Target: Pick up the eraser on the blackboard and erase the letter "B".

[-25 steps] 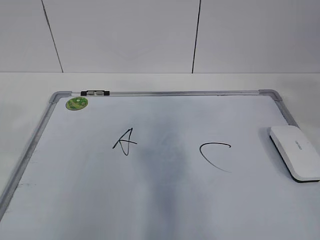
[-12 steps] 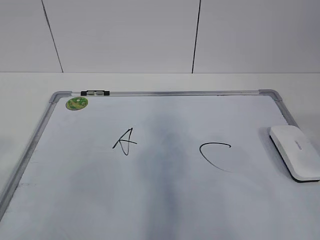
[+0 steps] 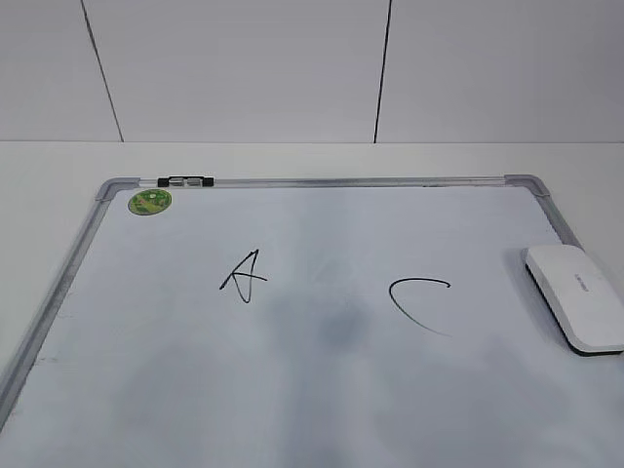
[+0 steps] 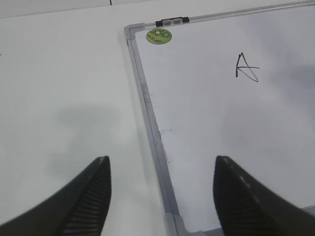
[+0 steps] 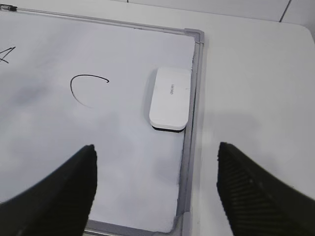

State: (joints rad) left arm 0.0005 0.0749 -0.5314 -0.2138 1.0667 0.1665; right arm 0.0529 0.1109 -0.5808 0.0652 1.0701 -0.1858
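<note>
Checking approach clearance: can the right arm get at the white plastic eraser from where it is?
Probably yes. The open right tool hangs above the white dry-erase board, the white plastic eraser lies ahead of it by the grey frame, and nothing lies between them.

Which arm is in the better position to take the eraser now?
Likely the right: the eraser lies at the blackboard's right edge, ahead of the open right gripper. The left gripper is at the opposite corner.

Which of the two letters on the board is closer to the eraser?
The letter C: it lies right of the letter A, nearer the eraser at the board's right edge.
</note>
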